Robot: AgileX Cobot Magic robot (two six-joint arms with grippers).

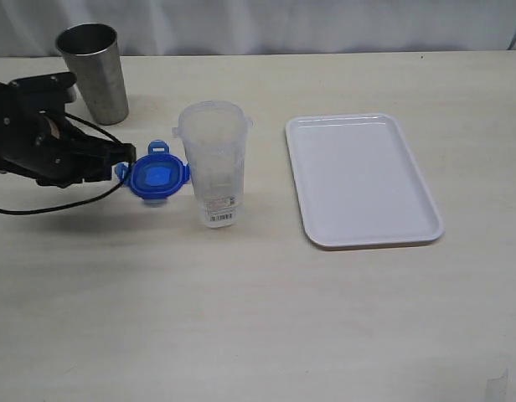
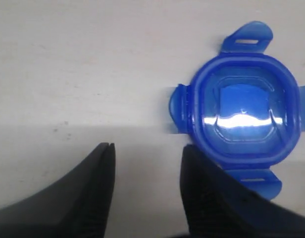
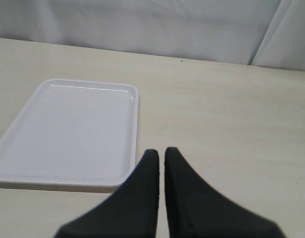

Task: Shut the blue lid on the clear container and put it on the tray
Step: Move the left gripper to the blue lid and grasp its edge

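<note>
Lid (image 1: 157,177) beside clear container (image 1: 214,163)

A steel cup (image 1: 94,71) stands upright on the pale wooden table (image 1: 258,318), far out toward ten o'clock near the back edge. It tapers toward its base, its open mouth up. Behind the table, along twelve o'clock, hangs a white backdrop (image 1: 283,25).

Matte black left hand (image 1: 124,163) with tapered, ribbed fingers (image 2: 100,188), thin black cable trailing behind, perhaps a tan patch on its housing
</note>
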